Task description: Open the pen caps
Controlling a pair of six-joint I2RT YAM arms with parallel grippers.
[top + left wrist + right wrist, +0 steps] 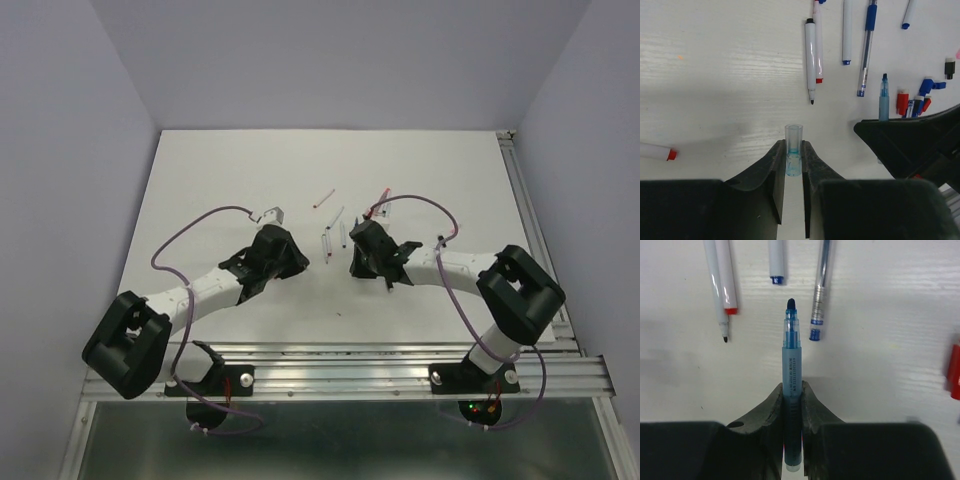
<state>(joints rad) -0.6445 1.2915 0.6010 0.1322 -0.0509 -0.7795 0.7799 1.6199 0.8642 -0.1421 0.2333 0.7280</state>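
The uncapping of one pen looks done. The left gripper (793, 150) has its fingers clamped on a clear, blue-tinted cap (793, 137), open end pointing to 12 o'clock. The right gripper (791, 390) is closed round the barrel of the blue pen (791, 355), whose dark tip stands bare at 12 o'clock. Cap and pen are well apart, each held above the table (200, 180).

By my reading, the next move is to set both down. The cap should go on a bare patch near the loose ones and the pen among the others, without either rolling into its neighbours. Then a pen that is still capped must be picked. Which ones those are is hard to tell from here.

The left wrist view alone shows the held cap. It also shows the loose caps at 3 o'clock: a red cap (902, 101), a blue cap (927, 85) and a black cap (949, 67). A white pen (810, 60) with a bare black tip lies at 12 o'clock. The right wrist view alone shows how far down the barrel the blue pen is held, and the print on it. The top view gives only the layout: both wrists are close together mid-table, with the pens as thin slivers at 12 o'clock. The caps are too small to make out there.
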